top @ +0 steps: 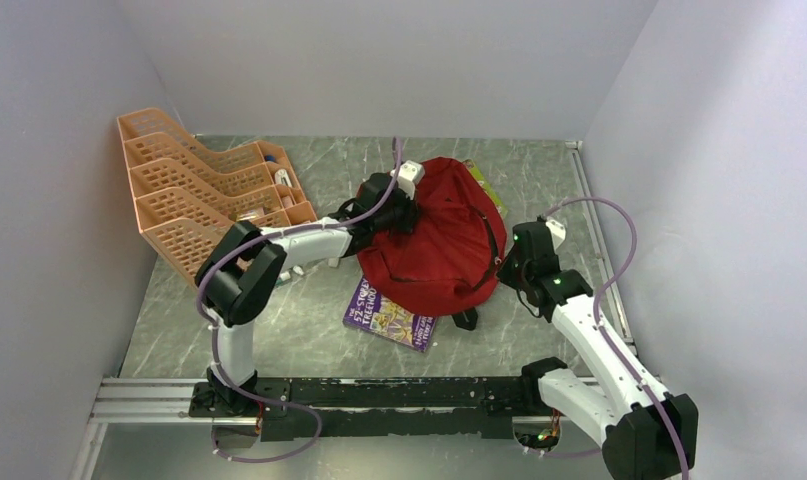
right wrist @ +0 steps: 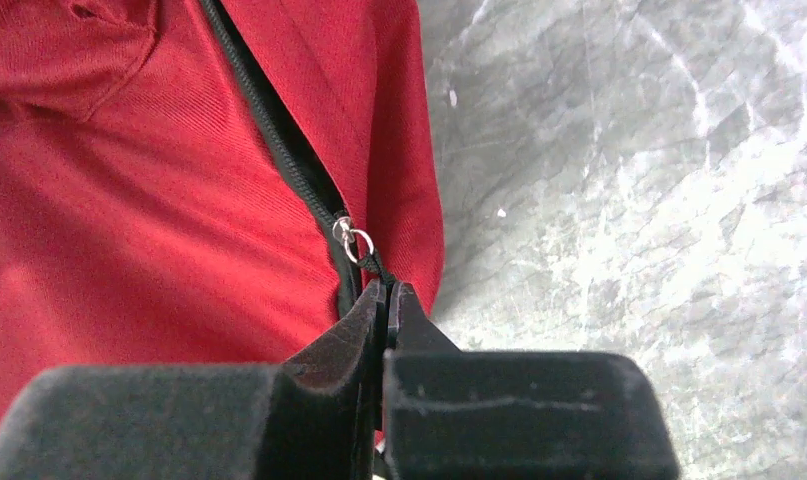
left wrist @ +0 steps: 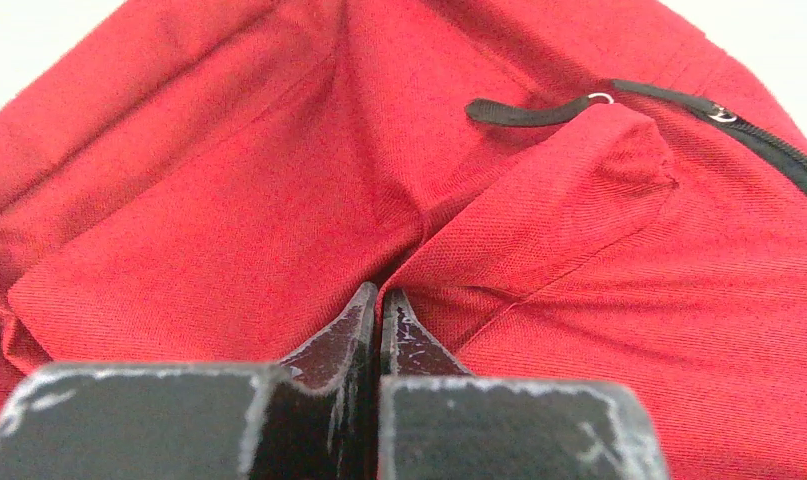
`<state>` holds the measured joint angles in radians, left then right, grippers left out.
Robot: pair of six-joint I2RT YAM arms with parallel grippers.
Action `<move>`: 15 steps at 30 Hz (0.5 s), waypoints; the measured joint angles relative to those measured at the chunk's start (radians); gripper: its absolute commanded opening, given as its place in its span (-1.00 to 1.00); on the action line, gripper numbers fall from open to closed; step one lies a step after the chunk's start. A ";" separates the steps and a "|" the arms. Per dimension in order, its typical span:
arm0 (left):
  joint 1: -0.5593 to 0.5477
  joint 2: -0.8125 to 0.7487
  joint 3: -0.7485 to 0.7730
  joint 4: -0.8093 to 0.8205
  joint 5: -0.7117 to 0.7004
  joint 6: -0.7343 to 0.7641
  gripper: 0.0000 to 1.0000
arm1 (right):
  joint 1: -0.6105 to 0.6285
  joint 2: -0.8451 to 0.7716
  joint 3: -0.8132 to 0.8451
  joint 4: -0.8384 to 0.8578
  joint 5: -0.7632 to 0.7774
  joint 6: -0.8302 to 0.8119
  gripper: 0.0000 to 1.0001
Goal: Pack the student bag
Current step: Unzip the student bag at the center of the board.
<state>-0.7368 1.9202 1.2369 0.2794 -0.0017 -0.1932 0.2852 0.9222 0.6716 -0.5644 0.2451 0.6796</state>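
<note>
Left arm (top: 299, 245) stretches across, left claw (left wrist: 380, 300) clamped on a fold of the backpack (top: 429, 250); right arm (top: 589, 325) bends inward, right claw (right wrist: 386, 292) nipping the zipper pull (right wrist: 372, 265).

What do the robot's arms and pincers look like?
The left arm and right arm have white tube-like segments joined by chunky black joints, each trailing a lilac cable. The left gripper has black wedge-shaped fingers tapering to points, scuffed whitish at the edges; the right gripper looks alike but cleaner.
</note>
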 measured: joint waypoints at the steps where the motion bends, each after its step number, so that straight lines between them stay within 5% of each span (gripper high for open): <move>1: 0.007 0.008 0.000 0.000 0.005 0.001 -0.90 | 0.000 -0.002 -0.007 0.002 -0.012 0.003 -1.00; 15: 0.013 0.068 0.003 -0.002 0.014 0.017 -0.90 | -0.003 -0.063 -0.146 0.005 -0.360 0.073 -1.00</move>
<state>-0.7238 1.9884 1.2404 0.2779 0.0124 -0.1761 0.2825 0.8593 0.5255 -0.5594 -0.1154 0.7525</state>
